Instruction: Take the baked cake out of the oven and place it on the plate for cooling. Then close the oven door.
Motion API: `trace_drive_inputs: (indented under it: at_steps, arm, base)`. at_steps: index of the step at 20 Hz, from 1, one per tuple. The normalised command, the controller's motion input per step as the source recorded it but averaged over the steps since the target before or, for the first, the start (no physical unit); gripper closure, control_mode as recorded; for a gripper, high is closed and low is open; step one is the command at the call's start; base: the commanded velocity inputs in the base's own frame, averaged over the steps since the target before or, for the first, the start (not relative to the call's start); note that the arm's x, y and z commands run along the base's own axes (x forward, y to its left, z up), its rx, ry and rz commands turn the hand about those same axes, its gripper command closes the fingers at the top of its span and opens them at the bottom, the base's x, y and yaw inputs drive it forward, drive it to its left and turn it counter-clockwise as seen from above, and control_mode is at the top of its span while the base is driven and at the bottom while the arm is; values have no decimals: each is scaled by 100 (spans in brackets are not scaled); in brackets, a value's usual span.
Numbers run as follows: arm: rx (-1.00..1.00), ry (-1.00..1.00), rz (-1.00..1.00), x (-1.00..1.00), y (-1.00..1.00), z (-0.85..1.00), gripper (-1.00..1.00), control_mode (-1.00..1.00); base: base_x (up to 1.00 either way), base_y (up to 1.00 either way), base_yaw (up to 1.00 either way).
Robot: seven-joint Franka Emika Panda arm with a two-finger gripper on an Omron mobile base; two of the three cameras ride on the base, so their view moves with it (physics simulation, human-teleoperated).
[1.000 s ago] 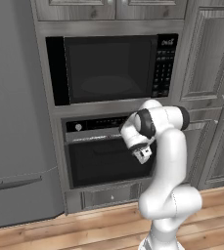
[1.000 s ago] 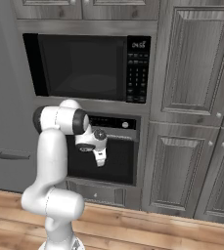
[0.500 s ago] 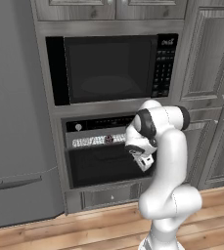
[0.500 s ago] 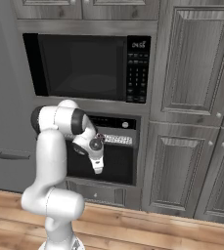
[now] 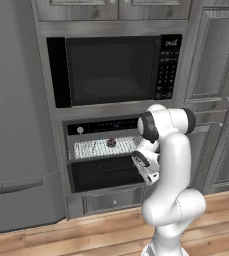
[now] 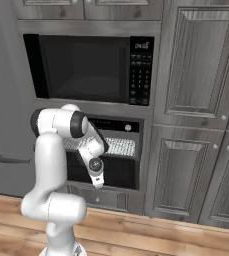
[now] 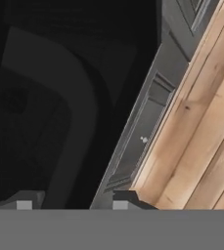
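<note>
We see the oven (image 5: pixel 106 155) set in the grey cabinetry, its door (image 5: pixel 103 172) swung part-way down so that a silver wire rack (image 5: pixel 105 147) shows in the gap above it. Our gripper (image 5: pixel 147 170) hangs low at the door's right end, pointing down, with the door's dark surface (image 7: pixel 45 112) spreading out above and to the left of our fingertips (image 7: pixel 128 197) in the hand view. The tips stand apart, though we cannot tell whether they press on the door or on nothing. The baked cake (image 5: pixel 111 142), small and dark reddish, sits on the rack above the fingers, well apart from them, toward the oven's middle
</note>
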Motion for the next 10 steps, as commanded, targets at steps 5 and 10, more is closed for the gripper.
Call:
trace_drive_inputs:
  at_steps: [5, 10]
  arm:
    - [0, -2, 0, -38, 0, 11, -100, -100]
    - [0, 1, -5, -44, -1, 34, -100, -100]
  base:
    - [0, 0, 0]
    - [0, 0, 0]
